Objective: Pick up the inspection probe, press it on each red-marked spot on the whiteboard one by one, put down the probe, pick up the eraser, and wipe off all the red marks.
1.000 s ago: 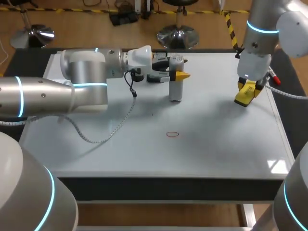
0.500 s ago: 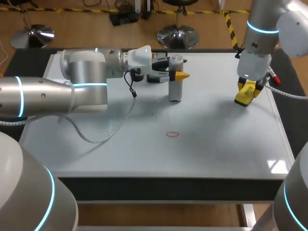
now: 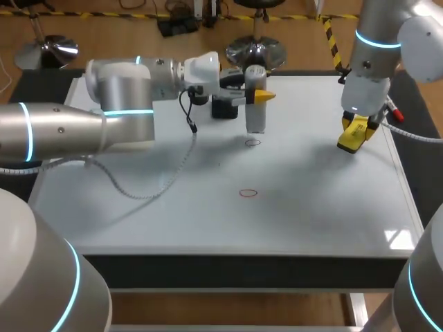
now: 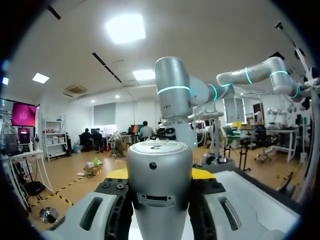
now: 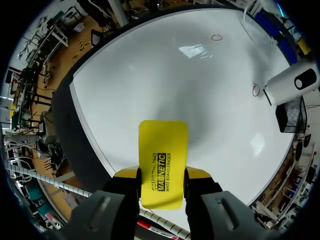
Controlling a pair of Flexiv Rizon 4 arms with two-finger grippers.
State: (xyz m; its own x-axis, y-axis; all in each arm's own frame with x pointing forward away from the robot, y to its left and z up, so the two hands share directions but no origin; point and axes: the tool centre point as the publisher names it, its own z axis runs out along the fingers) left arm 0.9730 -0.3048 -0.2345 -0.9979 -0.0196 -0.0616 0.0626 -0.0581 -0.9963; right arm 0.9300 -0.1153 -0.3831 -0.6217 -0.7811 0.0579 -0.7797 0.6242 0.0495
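The left end effector has lifted the inspection probe clear of the whiteboard and drawn it slightly back, and a small red ring now shows just beneath the probe's tip.

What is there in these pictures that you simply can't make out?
Left wrist view: the red circles are out of frame, and the lower edge cuts off the probe's tip.
Head view: the left arm covers part of the whiteboard; marks beneath it would be hidden.
Head view: the eraser and the yellow tips of the right gripper are too small to tell apart.
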